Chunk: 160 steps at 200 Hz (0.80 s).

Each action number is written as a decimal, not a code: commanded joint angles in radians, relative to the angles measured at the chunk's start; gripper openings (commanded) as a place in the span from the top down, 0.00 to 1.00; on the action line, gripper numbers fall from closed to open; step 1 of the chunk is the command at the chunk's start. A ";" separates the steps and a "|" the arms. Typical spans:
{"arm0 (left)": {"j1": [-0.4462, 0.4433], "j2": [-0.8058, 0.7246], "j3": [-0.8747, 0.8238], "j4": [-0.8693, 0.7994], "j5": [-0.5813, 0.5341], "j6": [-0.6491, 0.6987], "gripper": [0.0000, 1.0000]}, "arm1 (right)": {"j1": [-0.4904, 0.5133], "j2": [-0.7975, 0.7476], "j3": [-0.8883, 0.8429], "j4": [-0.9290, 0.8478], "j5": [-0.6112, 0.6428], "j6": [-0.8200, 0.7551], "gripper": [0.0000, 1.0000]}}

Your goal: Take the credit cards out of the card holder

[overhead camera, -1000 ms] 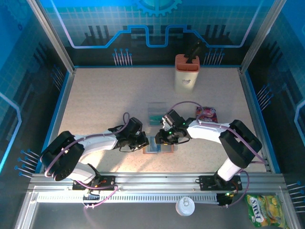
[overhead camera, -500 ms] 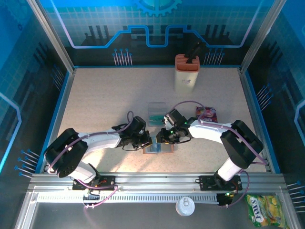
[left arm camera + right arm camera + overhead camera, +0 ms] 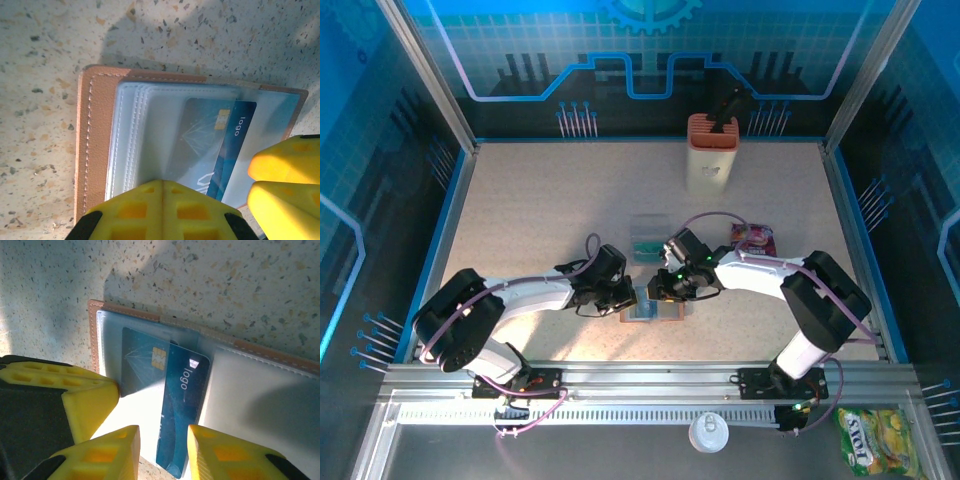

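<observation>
top view / left tool (image 3: 628,297): fingers shut, nose down at the left edge of the card holder (image 3: 653,311), front-middle of the desk (image 3: 520,220)
top view / right tool (image 3: 658,290): down on the same holder from the other side, pretty much nose to nose with the left one
top view / already out: no card yet; clear box with something teal in it lying just behind the holder, apart from it
top view / worry: super crowded, so any sideways nudge could knock one tool into the other

left wrist / holder (image 3: 95,145): open flat, brown cover, clear sleeves, one card (image 3: 197,145) with chip and logo partly in a sleeve
left wrist / left tool (image 3: 162,192): yellow fingers pressed together at the near edge of the sleeves; can't tell if really pushing down
left wrist / worry: if not pinned properly, whole holder probably slides along with whatever gets pulled

right wrist / right tool (image 3: 162,440): fingers apart, straddling the sticking-out end of the logo card (image 3: 182,410); no actual clamp visible
right wrist / chip: on the same card (image 3: 142,362) as the logo, on the part still under the sleeve
right wrist / worry: thin flat card on a flat desk, so easy to slip off the pads or just scrape past; might also pinch the sleeve plastic together with the card, or drag the card halfway out and jam it
</observation>
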 commanded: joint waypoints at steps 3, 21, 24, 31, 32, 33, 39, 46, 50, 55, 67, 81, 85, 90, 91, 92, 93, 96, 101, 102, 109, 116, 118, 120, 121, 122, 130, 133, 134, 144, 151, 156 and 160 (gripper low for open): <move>-0.004 0.019 0.014 -0.030 -0.009 0.018 1.00 | -0.015 0.023 -0.018 0.008 -0.021 -0.005 0.68; -0.005 0.024 0.012 -0.030 -0.009 0.016 1.00 | -0.014 0.029 -0.022 0.015 -0.023 -0.001 0.68; -0.005 0.023 0.012 -0.031 -0.010 0.017 1.00 | -0.015 0.030 -0.024 0.017 -0.023 0.000 0.68; -0.005 0.023 0.011 -0.035 -0.010 0.017 1.00 | -0.014 0.032 -0.026 0.023 -0.025 0.002 0.68; -0.004 0.023 0.012 -0.035 -0.009 0.018 1.00 | -0.014 0.033 -0.026 0.024 -0.026 0.002 0.68; -0.004 0.022 0.012 -0.035 -0.009 0.018 1.00 | -0.014 0.034 -0.026 0.025 -0.027 0.002 0.68; -0.004 0.021 0.012 -0.037 -0.008 0.020 1.00 | -0.015 0.036 -0.030 0.028 -0.030 0.004 0.68; -0.004 0.019 0.013 -0.042 -0.007 0.020 1.00 | -0.014 0.040 -0.032 0.034 -0.034 0.006 0.68; -0.004 0.020 0.015 -0.046 -0.007 0.022 1.00 | -0.014 0.041 -0.033 0.037 -0.035 0.007 0.68; -0.004 0.018 0.016 -0.051 -0.007 0.022 1.00 | -0.015 0.044 -0.033 0.040 -0.037 0.009 0.68; -0.004 0.016 0.017 -0.058 -0.008 0.023 1.00 | -0.014 0.047 -0.033 0.043 -0.037 0.011 0.68; -0.004 0.016 0.017 -0.061 -0.009 0.023 1.00 | -0.014 0.048 -0.037 0.042 -0.035 0.012 0.68; -0.005 0.017 0.017 -0.061 -0.009 0.022 1.00 | -0.014 0.048 -0.039 0.044 -0.035 0.014 0.68; -0.005 0.017 0.016 -0.061 -0.009 0.022 1.00 | -0.014 0.048 -0.040 0.046 -0.037 0.014 0.68; -0.004 0.017 0.016 -0.061 -0.009 0.022 1.00 | -0.015 0.048 -0.040 0.046 -0.037 0.015 0.68; -0.004 0.017 0.016 -0.060 -0.009 0.022 1.00 | -0.014 0.048 -0.040 0.046 -0.037 0.015 0.68; -0.005 0.017 0.015 -0.060 -0.009 0.022 1.00 | -0.014 0.048 -0.040 0.047 -0.038 0.015 0.68; -0.005 0.016 0.015 -0.060 -0.009 0.021 1.00 | -0.015 0.048 -0.040 0.048 -0.037 0.015 0.68; -0.005 0.016 0.015 -0.059 -0.009 0.020 1.00 | -0.015 0.047 -0.040 0.050 -0.042 0.015 0.68; -0.005 0.017 0.015 -0.060 -0.009 0.020 1.00 | -0.015 0.047 -0.041 0.051 -0.043 0.016 0.69; -0.004 0.019 0.017 -0.059 -0.009 0.020 1.00 | -0.015 0.048 -0.042 0.057 -0.049 0.019 0.69; -0.004 0.018 0.018 -0.059 -0.009 0.020 1.00 | -0.015 0.044 -0.044 0.065 -0.056 0.024 0.70; -0.005 0.019 0.018 -0.059 -0.009 0.020 1.00 | -0.015 0.042 -0.045 0.068 -0.057 0.025 0.70; -0.004 0.019 0.018 -0.059 -0.008 0.020 1.00 | -0.014 0.041 -0.046 0.071 -0.059 0.027 0.70; -0.004 0.020 0.018 -0.060 -0.007 0.020 1.00 | -0.015 0.040 -0.047 0.074 -0.059 0.027 0.71; -0.005 0.019 0.018 -0.060 -0.007 0.019 1.00 | -0.014 0.039 -0.048 0.077 -0.059 0.028 0.71; -0.004 0.021 0.020 -0.059 -0.007 0.020 1.00 | -0.015 0.033 -0.053 0.091 -0.065 0.034 0.72; -0.005 0.021 0.020 -0.060 -0.007 0.020 1.00 | -0.015 0.031 -0.054 0.095 -0.067 0.036 0.72; -0.004 0.020 0.020 -0.059 -0.007 0.020 1.00 | -0.015 0.031 -0.054 0.097 -0.067 0.037 0.72; -0.005 0.021 0.021 -0.059 -0.009 0.020 1.00 | -0.014 0.029 -0.052 0.102 -0.073 0.038 0.74; -0.004 0.019 0.021 -0.059 -0.010 0.020 1.00 | -0.015 0.029 -0.049 0.102 -0.076 0.038 0.75; -0.005 0.019 0.021 -0.059 -0.011 0.020 1.00 | -0.016 0.031 -0.047 0.102 -0.078 0.039 0.75; -0.004 0.019 0.021 -0.059 -0.012 0.020 1.00 | -0.016 0.033 -0.046 0.102 -0.078 0.039 0.75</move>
